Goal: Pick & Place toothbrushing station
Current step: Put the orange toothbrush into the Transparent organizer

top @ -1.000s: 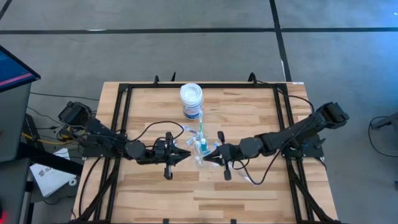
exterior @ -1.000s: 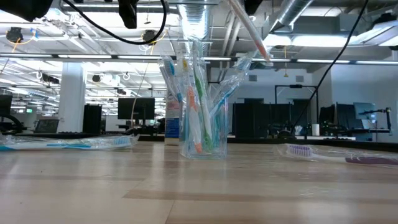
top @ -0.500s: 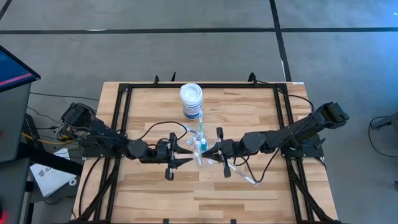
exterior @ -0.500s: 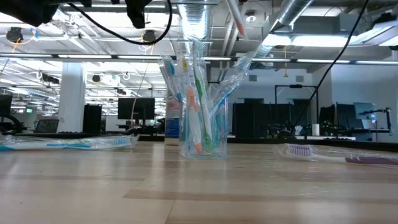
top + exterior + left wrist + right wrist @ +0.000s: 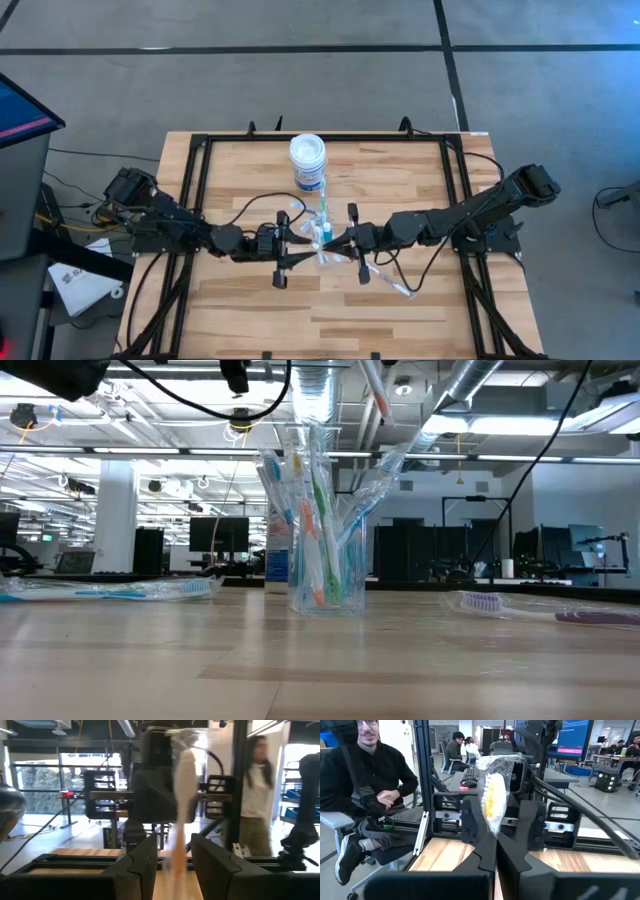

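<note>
Since the earlier frame the left gripper (image 5: 296, 247) has advanced toward the cup (image 5: 322, 525), jaws now spread. The right gripper (image 5: 338, 243), jaws pressed together, pinches a wrapped brush (image 5: 492, 795) above the cup. Only the low view shows the cup's brushes (image 5: 312, 530) upright at table centre.

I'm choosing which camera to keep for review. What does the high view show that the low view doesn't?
Only the high view shows both grippers meeting over the table: the left gripper open, the right gripper shut on a wrapped toothbrush, plus the white jar from above. Only the low view shows the toothbrushes standing upright inside the clear cup. Both show the cup with brushes on the wooden table.
</note>
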`<action>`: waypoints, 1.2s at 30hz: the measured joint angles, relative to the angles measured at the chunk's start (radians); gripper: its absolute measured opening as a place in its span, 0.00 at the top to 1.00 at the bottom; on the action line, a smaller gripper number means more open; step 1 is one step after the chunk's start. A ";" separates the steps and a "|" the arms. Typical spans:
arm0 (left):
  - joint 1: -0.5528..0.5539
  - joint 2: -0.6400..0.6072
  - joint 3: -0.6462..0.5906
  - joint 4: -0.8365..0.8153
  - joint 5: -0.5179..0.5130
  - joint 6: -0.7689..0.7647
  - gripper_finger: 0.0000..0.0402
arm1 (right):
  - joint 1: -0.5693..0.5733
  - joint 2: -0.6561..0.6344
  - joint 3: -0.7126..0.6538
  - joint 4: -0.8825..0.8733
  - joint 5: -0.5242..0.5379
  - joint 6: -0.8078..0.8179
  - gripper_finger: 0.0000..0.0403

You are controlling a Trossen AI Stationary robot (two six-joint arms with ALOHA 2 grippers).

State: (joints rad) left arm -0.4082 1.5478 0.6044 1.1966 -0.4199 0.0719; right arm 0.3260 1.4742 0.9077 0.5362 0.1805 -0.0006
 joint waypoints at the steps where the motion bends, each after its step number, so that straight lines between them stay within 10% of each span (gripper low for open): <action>1: 0.005 0.000 0.000 0.001 0.000 0.000 0.72 | 0.000 0.000 0.000 0.000 0.000 0.000 1.00; 36: 0.077 0.026 0.021 -0.003 0.057 -0.036 0.72 | -0.042 0.019 -0.001 0.054 0.000 -0.010 1.00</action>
State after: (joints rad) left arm -0.3316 1.5736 0.6255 1.1937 -0.3627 0.0363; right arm 0.2840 1.4929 0.9070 0.5898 0.1802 -0.0109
